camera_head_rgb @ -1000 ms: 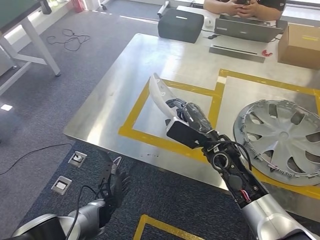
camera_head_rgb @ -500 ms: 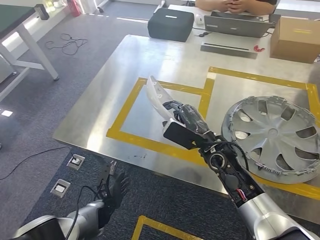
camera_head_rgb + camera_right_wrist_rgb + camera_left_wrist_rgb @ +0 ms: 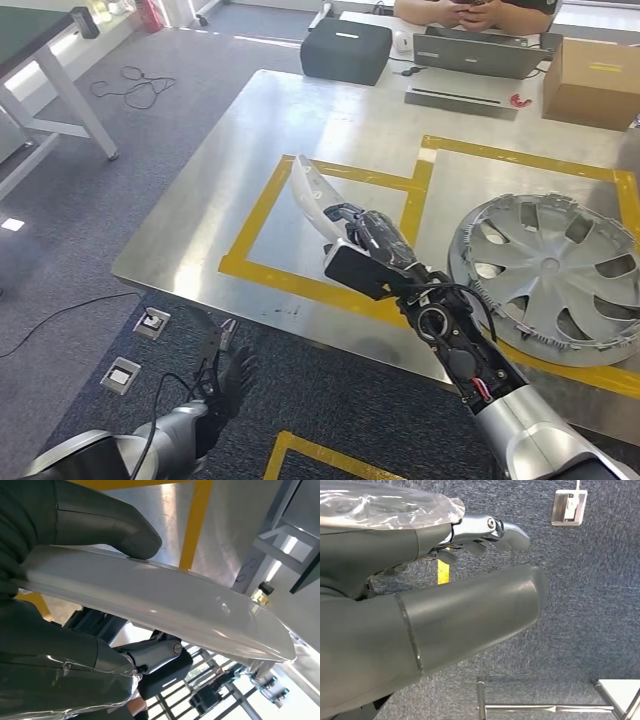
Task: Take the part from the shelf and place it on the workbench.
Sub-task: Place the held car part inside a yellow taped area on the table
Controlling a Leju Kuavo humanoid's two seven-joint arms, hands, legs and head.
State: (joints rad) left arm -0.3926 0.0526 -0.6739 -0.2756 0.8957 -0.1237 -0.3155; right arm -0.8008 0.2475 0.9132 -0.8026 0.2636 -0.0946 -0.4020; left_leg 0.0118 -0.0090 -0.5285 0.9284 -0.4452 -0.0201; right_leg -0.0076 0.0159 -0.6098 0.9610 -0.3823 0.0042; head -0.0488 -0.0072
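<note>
Left hand (image 3: 226, 385) hangs low beside the robot over the grey carpet, well short of the table edge. Its dark fingers (image 3: 240, 368) are spread apart w/ nothing in them; looks parked, out of the way, since this is a one-hand job.

Next over, the part: a long, curved white plastic piece (image 3: 313, 195), glossy, tapering to a point. It's up off the brushed-steel workbench (image 3: 226, 190), above the inner area of the left yellow-tape rectangle (image 3: 253, 225), pointed end well past the fingertips, the other end buried in the grip. I'd guess it's held by one end so the free length can be lowered flat into the taped zone.

Right hand (image 3: 362, 240) grips it. In the right wrist view the thick grey thumb (image 3: 109, 522) presses along one face and the darker fingers (image 3: 56, 645) wrap the opposite side, with a gap visible between them and the part. Right arm reaches fwd and inward across the table edge, wrist roughly level, black forearm w/ exposed wiring trailing back.

Far right of the fingers, well apart, a silver plastic wheel cover (image 3: 551, 270) lies flat in the neighbouring taped box. So prob. the left box is this part's slot. Not yet set down.
</note>
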